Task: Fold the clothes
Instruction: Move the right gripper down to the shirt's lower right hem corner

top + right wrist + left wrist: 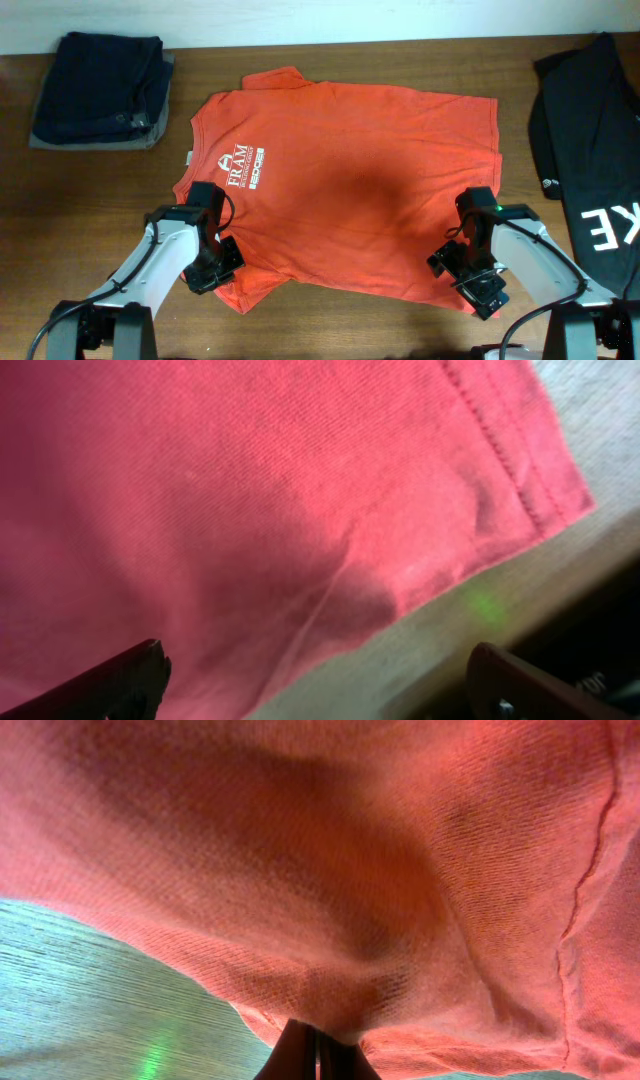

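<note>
You've got the red-orange cotton T-shirt with white chest lettering [350, 190] spread flat in the middle of the brown wooden table [330, 325]. Your left gripper [218, 262] is pinched tight on its near edge by the sleeve. Your right gripper [468, 272] hangs jaws wide over the near hem corner, holding nothing. The first fold looks barely begun. Next, lower the right, close on that hem, then lift both sides together.

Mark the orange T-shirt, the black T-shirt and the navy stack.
orange T-shirt [370, 190]: overhead view, bare middle of the chest.
black T-shirt [590, 120]: overhead view, plain fabric in its upper half.
navy stack [95, 85]: overhead view, middle of the top garment.
</note>
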Controlling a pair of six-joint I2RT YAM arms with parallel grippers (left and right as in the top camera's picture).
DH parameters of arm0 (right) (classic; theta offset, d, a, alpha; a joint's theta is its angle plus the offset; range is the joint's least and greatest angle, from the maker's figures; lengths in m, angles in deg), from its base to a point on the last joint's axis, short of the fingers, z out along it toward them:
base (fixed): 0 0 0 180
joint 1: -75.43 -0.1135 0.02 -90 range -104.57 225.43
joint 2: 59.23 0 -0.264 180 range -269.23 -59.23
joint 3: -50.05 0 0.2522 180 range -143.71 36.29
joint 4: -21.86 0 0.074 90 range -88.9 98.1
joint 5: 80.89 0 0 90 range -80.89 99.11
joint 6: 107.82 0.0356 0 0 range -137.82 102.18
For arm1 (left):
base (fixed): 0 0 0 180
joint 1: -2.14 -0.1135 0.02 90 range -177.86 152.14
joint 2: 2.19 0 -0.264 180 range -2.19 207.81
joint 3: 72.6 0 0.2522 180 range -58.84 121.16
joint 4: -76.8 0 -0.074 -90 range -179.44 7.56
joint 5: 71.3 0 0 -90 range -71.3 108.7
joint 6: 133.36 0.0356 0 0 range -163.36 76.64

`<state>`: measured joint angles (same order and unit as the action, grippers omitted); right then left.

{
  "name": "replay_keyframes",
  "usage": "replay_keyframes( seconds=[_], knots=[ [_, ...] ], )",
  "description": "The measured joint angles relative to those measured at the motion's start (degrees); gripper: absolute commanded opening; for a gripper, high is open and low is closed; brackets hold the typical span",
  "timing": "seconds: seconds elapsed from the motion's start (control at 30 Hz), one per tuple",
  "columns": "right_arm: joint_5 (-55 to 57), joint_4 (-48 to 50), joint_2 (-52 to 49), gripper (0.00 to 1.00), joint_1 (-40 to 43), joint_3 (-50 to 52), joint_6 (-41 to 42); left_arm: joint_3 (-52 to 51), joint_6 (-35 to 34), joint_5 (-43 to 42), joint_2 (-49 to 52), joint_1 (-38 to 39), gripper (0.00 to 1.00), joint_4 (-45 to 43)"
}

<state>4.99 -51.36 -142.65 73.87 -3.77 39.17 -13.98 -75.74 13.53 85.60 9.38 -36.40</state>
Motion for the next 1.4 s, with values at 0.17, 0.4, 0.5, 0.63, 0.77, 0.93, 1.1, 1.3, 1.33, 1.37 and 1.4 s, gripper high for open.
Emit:
replay_keyframes(
  seconds=[0.17, 0.4, 0.5, 0.63, 0.77, 0.93, 1.1, 1.3, 1.33, 1.37, 1.4],
  knots=[
    [-0.92, 3.19, 0.0, 1.0, 0.0, 2.16, -0.04, 0.0, 0.0, 0.0, 0.0, -0.11, 0.01, -0.2],
    [-1.9, 4.26, 0.11, 1.0, 0.0, 2.58, -1.68, 0.0, 0.0, 0.02, 0.0, -0.26, 0.01, -0.2],
    [-2.19, 4.46, 0.15, 1.0, 0.0, 2.95, -2.16, 0.0, 0.0, 0.02, 0.0, -0.26, 0.01, -0.2],
    [-2.89, 6.4, 1.62, 1.0, 0.13, 4.52, -2.78, 0.0, 0.0, 0.0, 0.0, -0.26, 0.01, -0.2],
    [-4.83, 9.05, 3.13, 1.0, 0.42, 6.54, -3.17, 0.0, 0.04, 0.0, 0.0, -0.26, 0.01, -0.2],
    [-5.99, 10.19, 3.56, 1.0, 0.42, 7.34, -3.19, 0.0, 0.2, 0.0, 0.0, -0.26, 0.01, -0.2],
    [-5.97, 10.19, 3.56, 0.99, 0.42, 7.34, -3.17, 0.0, 0.48, 0.0, 0.0, -0.26, 0.01, -0.2],
    [-5.79, 10.16, 3.96, 0.99, 0.42, 7.34, -3.08, 0.0, 1.33, 0.0, 0.0, -0.26, 0.01, -0.2],
    [-5.7, 10.16, 4.11, 0.99, 0.44, 7.34, -3.06, 0.0, 1.36, 0.0, 0.0, -0.26, 0.01, -0.2],
    [-5.68, 10.16, 4.2, 0.99, 0.55, 7.34, -3.04, 0.0, 1.44, 0.0, 0.0, -0.26, 0.01, -0.2],
    [-5.6, 10.14, 4.31, 0.99, 0.63, 7.34, -3.08, 0.0, 1.49, 0.0, 0.0, -0.26, 0.01, -0.2]
  ],
)
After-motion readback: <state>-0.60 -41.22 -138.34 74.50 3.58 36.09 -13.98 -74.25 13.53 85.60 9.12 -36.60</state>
